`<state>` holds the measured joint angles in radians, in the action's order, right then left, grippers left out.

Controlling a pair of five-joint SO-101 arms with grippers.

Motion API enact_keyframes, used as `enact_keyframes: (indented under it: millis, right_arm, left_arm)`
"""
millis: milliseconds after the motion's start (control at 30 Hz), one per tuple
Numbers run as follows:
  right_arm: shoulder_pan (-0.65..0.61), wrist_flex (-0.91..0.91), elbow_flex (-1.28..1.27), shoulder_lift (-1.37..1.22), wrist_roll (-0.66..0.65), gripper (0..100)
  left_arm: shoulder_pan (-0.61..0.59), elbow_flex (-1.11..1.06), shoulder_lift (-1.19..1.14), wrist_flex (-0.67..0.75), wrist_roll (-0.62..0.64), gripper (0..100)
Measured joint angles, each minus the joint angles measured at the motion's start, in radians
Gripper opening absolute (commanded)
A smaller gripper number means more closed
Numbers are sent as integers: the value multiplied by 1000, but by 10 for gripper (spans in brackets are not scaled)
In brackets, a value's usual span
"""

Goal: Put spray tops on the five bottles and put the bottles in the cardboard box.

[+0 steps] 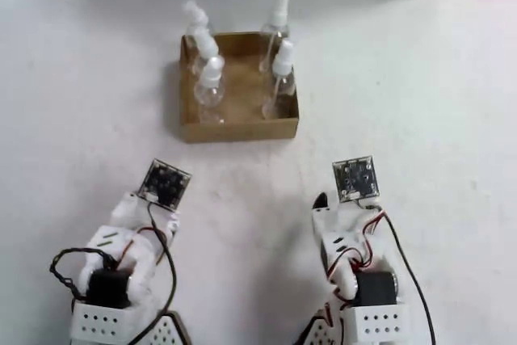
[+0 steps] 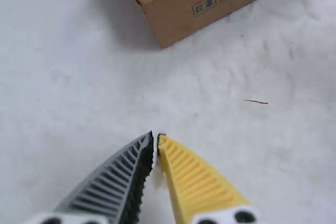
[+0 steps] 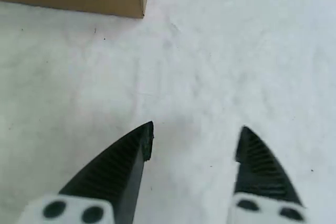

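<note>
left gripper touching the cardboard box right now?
Apart. The left wrist view shows a stretch of bare table between the shut left gripper and the nearest corner of the cardboard box.

Five clear bottles (image 1: 212, 93), white spray tops (image 1: 283, 56) on, upright inside the open brown cardboard box (image 1: 239, 129).

There is one cardboard box (image 1: 239, 128), and five clear bottles (image 1: 212, 93) stand in it. Each bottle carries one white spray top (image 1: 284, 52), which makes five tops in all. Two arms sit at the one white table (image 1: 420, 94). The left gripper (image 2: 156, 139) has one grey finger and one yellow, and the right gripper (image 3: 197, 137) has two black ones.
</note>
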<state>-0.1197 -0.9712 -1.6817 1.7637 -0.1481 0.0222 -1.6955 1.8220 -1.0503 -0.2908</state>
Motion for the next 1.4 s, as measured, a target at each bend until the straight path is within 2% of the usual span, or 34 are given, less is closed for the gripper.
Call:
enact_keyframes:
  millis: [67, 367, 1133, 1400]
  right_arm:
    - [8, 0, 0, 0, 0, 74]
    - [43, -118, 0, 0, -2, 42]
    - [43, -120, 0, 0, -2, 44]
    - [43, -120, 0, 0, -2, 44]
  left_arm:
    - [0, 0, 0, 0, 0, 20]
    - [0, 0, 0, 0, 0, 20]
    - [0, 0, 0, -83, 0, 20]
    - [0, 0, 0, -232, 0, 20]
